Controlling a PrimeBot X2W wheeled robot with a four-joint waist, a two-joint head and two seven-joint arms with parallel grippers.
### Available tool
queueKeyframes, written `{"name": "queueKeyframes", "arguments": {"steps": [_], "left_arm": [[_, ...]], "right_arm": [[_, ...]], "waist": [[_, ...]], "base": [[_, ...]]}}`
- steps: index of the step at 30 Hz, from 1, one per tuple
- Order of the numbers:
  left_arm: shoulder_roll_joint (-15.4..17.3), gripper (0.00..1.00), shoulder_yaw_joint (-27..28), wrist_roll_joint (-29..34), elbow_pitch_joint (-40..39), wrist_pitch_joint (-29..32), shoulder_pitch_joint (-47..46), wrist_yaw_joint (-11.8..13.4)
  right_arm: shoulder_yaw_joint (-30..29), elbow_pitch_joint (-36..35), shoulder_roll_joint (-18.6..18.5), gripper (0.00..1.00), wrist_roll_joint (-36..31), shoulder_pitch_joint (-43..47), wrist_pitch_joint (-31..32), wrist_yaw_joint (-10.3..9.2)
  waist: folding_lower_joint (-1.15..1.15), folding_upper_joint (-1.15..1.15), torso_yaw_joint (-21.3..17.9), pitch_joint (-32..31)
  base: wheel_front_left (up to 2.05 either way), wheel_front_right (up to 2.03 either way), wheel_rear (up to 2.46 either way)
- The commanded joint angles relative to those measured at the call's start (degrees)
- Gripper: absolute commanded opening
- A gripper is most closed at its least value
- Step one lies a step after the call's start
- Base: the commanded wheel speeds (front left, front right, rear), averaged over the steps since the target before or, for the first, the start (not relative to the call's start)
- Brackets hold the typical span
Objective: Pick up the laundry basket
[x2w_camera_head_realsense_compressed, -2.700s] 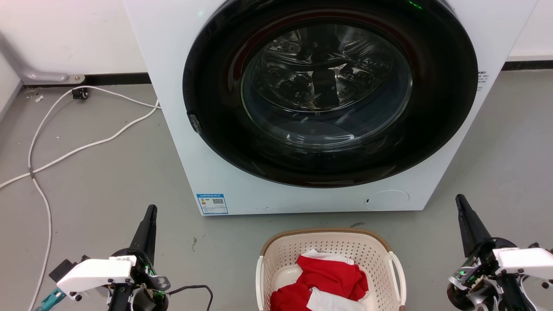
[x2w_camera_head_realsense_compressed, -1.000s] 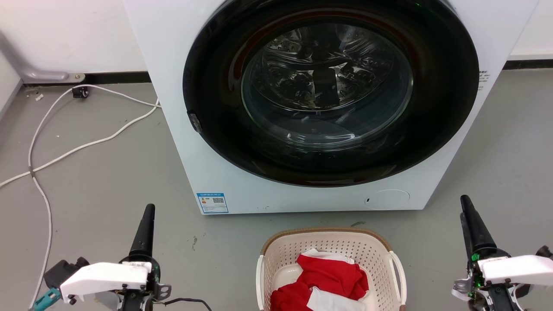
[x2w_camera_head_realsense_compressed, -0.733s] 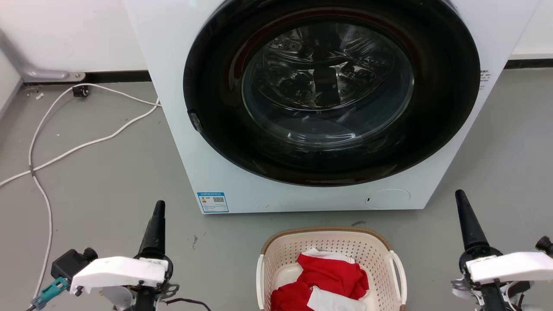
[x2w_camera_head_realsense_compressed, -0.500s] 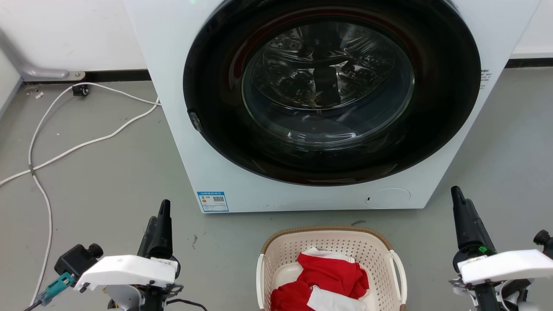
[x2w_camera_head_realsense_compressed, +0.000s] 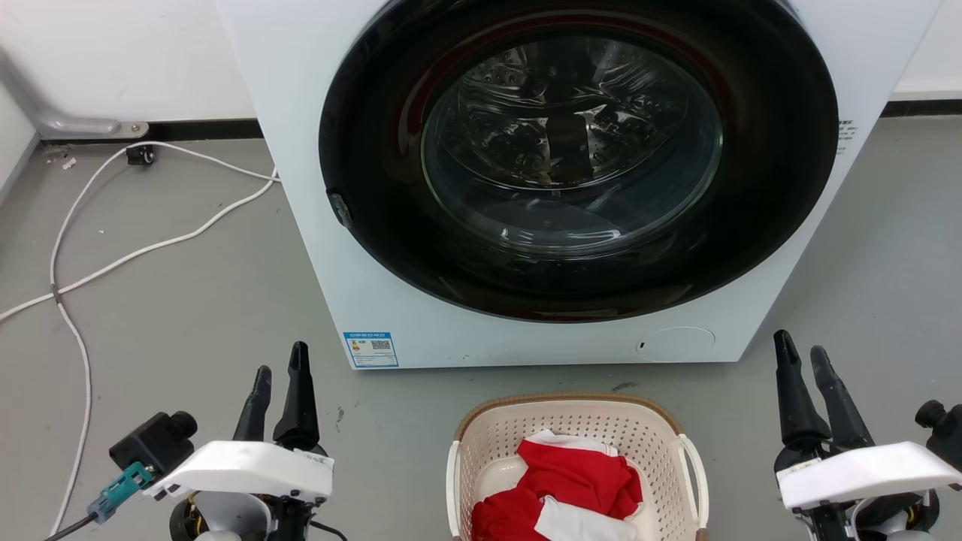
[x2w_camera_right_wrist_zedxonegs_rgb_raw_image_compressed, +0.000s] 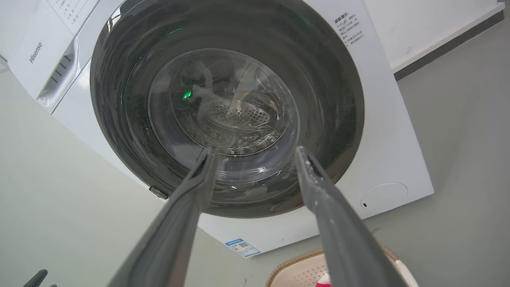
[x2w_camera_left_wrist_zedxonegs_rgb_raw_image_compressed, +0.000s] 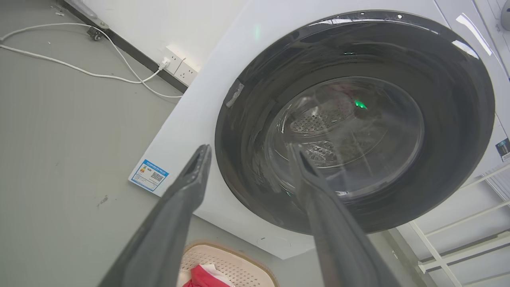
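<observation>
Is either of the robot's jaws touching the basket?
No; the left gripper and right gripper hover with jaws open, off to either side of the laundry basket.

Our right gripper (x2w_camera_right_wrist_zedxonegs_rgb_raw_image_compressed: 255, 149) stands spread and empty. We see the washer (x2w_camera_right_wrist_zedxonegs_rgb_raw_image_compressed: 378, 131) beyond, the laundry basket (x2w_camera_right_wrist_zedxonegs_rgb_raw_image_compressed: 299, 273) on the floor (x2w_camera_right_wrist_zedxonegs_rgb_raw_image_compressed: 458, 139) before it.

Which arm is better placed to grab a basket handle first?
Right, narrowly: the right gripper, open, sits closer to the laundry basket than the open left gripper, nearest its right handle.
</observation>
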Motion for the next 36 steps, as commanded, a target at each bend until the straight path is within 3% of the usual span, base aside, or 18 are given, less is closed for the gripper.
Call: {"name": "queueKeyframes", "arguments": {"steps": [1,36], "left_arm": [[0.25,1.0,-0.38,2.73,-1.29,-0.73,-0.08,0.43],[0.92,1.0,-5.09,25.61,-4.14,-6.18,2.01,3.43]], "right_arm": [[0.05,-1.4,-0.21,1.0,-2.39,0.07,-0.69,0.0],[0.72,-4.86,-0.3,1.0,-21.97,3.03,-6.13,0.0]], "waist": [[-0.01,0.0,0.02,0.01],[-0.01,0.0,0.12,0.04]], "base": [[0.0,0.0,0.0],[0.0,0.0,0.0]]}}
